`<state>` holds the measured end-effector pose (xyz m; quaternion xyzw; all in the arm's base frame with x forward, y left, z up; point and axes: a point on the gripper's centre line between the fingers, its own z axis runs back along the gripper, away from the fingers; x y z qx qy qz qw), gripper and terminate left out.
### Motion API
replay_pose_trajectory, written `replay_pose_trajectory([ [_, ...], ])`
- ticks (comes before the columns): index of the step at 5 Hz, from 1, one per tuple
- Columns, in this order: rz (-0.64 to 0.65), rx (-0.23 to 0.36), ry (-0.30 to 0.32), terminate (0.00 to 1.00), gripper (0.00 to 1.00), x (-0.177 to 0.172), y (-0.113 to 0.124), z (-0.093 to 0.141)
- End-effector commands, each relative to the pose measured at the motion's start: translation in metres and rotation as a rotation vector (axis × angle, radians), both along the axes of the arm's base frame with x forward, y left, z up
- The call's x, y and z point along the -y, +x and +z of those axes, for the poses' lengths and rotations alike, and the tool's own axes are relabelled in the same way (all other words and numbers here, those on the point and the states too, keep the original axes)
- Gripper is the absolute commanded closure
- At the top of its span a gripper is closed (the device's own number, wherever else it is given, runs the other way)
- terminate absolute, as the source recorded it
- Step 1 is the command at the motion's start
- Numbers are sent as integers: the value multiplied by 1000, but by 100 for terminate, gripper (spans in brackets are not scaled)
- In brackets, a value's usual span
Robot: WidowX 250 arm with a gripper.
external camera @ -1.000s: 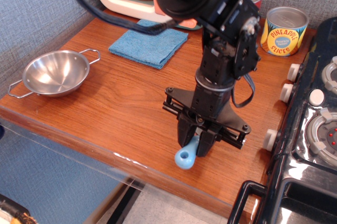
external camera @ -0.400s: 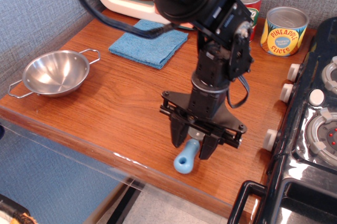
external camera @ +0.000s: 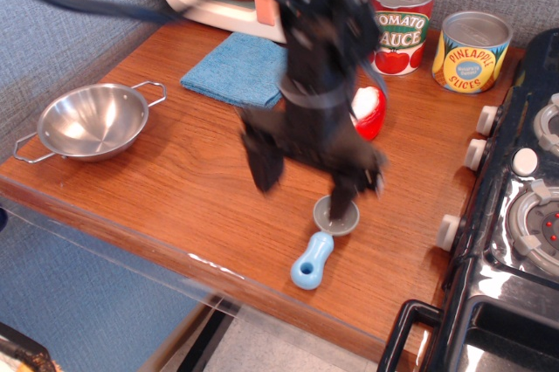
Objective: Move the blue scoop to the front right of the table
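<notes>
The blue scoop (external camera: 316, 250) lies flat on the reddish-brown table (external camera: 175, 189) near its front edge, right of the middle. Its light-blue handle points toward the front edge and its round grey bowl lies behind it. My gripper (external camera: 306, 182) is blurred by motion and hangs above and behind the scoop. Its two dark fingers (external camera: 262, 167) are spread wide apart with nothing between them. One fingertip is just over the grey bowl.
A steel two-handled bowl (external camera: 90, 120) sits at the left. A blue cloth (external camera: 240, 71) lies at the back. A tomato sauce can (external camera: 400, 12), a pineapple can (external camera: 472, 51) and a small red object (external camera: 369, 113) stand behind. A black toy stove (external camera: 515, 215) is at the right.
My gripper has opened, let go of the scoop and risen up and back to the left. The scoop now lies free on the table with its grey bowl partly covered by one fingertip in the view.
</notes>
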<state>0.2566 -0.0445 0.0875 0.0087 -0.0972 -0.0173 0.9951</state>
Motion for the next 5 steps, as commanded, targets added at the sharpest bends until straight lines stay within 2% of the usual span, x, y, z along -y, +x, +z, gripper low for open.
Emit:
replay_pose_trajectory([
  [1, -26, 53, -11, 0, 0, -38, 1, 46],
  [3, -40, -25, 11, 0, 0, -45, 8, 36],
  [4, -40, -25, 11, 0, 0, -45, 8, 36],
  [5, -40, -25, 11, 100, 0, -45, 8, 36],
])
